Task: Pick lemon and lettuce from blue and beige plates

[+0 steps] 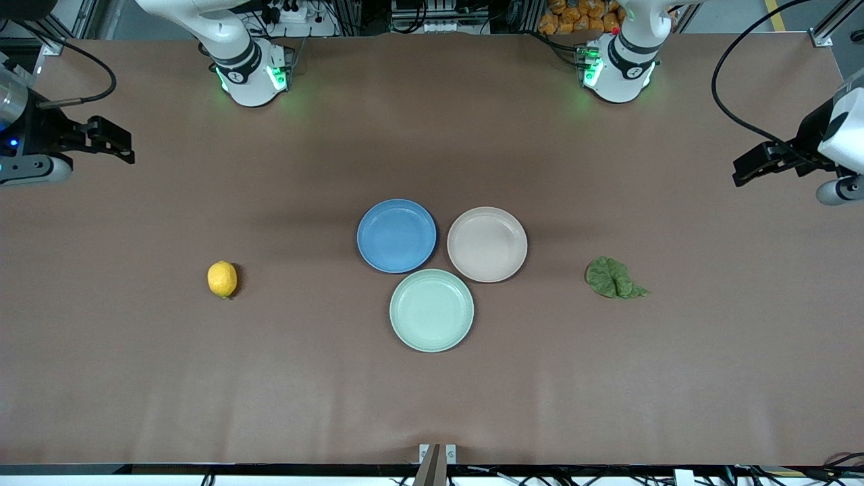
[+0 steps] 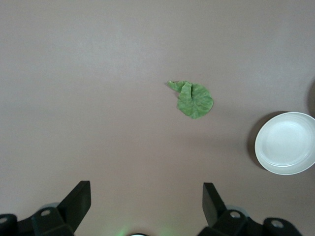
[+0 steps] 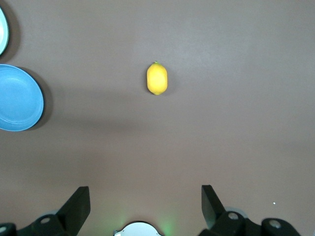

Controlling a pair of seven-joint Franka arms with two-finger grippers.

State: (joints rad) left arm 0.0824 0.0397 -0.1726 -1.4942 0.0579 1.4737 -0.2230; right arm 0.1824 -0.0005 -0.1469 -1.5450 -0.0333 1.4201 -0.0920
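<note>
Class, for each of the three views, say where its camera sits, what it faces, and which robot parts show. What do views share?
Front: high across the table; shows both bases, three plates.
Left wrist: above the lettuce; open left hand shows.
Right wrist: above the lemon; open right hand shows.
Shared: front also shows both foods.

We see the lemon (image 1: 222,279) lying on the bare surface toward the right arm's end. The lettuce (image 1: 613,277), crinkled and flat, lies toward the left arm's end. The blue plate (image 1: 396,235) and beige plate (image 1: 487,244) sit side by side between them, both empty.
</note>
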